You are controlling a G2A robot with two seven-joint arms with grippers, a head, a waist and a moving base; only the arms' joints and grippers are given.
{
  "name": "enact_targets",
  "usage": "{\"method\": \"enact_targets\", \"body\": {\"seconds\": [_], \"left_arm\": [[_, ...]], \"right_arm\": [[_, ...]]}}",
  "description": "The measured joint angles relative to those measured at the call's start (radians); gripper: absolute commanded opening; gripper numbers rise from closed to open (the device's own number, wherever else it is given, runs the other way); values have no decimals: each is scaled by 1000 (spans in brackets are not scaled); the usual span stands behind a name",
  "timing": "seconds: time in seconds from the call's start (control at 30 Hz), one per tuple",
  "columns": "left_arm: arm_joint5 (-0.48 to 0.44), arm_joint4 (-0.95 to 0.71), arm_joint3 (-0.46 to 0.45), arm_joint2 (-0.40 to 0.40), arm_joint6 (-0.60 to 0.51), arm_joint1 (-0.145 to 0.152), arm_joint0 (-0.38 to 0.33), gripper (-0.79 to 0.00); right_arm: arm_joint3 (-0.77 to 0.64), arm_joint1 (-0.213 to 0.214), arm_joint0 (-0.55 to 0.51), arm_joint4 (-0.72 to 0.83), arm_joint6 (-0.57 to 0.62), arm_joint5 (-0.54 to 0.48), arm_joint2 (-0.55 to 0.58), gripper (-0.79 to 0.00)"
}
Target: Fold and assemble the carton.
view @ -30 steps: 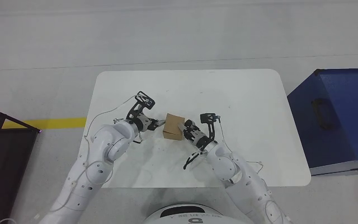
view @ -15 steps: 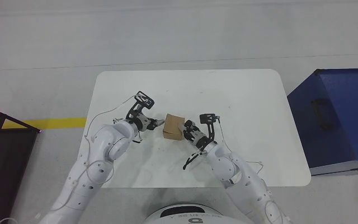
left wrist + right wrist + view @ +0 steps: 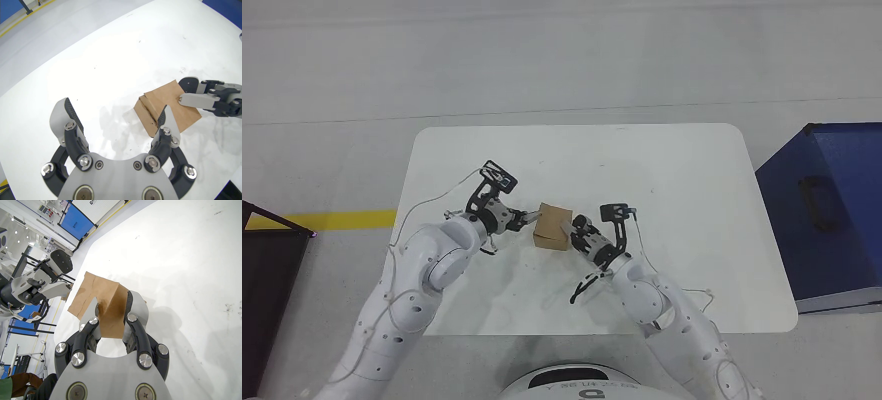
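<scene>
R gripper (image 3: 111,300) was part open around the carton (image 3: 553,227) wall w/ L gripper (image 3: 116,106) spread wide just beside its opposite side.

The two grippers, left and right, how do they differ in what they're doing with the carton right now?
The left gripper is spread wide with nothing between its fingers; the right gripper is part open around a panel of the carton. The left gripper has only one fingertip near the carton's seamed side, while the right gripper has a finger on each side of the panel. Both sit at the carton, on opposite sides.
</scene>
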Motion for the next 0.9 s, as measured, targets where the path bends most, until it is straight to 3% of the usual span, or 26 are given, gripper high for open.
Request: {"method": "enact_targets", "body": {"seconds": [0.47, 0.77, 0.83, 0.87, 0.9], "left_arm": [[47, 91, 71, 68, -2, -16, -44, 0], [5, 10, 17, -3, 18, -8, -12, 0], [-6, -10, 3, -31, 18, -4, 2, 0], [-12, -21, -1, -44, 18, -2, 8, 0], [-22, -42, -3, -62, 18, 0, 17, 0]], "right_arm": [[-8, 4, -12, -3, -3, -11, 7, -493], [-16, 7, -24, -3, -21, -20, 10, -480], [-19, 7, -29, -2, -40, -23, 15, -520], [-22, 7, -34, -1, -58, -27, 19, -594], [-28, 8, -45, 3, -94, -38, 26, -785]]}}
